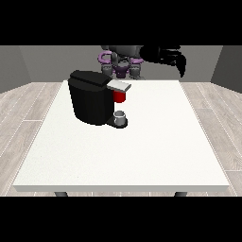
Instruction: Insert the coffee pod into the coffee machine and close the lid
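A black coffee machine point(90, 97) stands on the white table point(142, 151), left of its middle and towards the far side. Its grey lid point(119, 85) juts out to the right over a red pod holder point(120, 96). A small grey cup point(121, 115) rests on the machine's base below. No separate coffee pod shows anywhere. The hand at the view's right point(171, 56) hangs raised above the table's far edge, fingers hanging down, relaxed, holding nothing. The other hand is out of sight.
The robot's torso point(122, 61) stands behind the table's far edge. Wooden floor surrounds the table. Bare tabletop stretches in front of and to the right of the machine.
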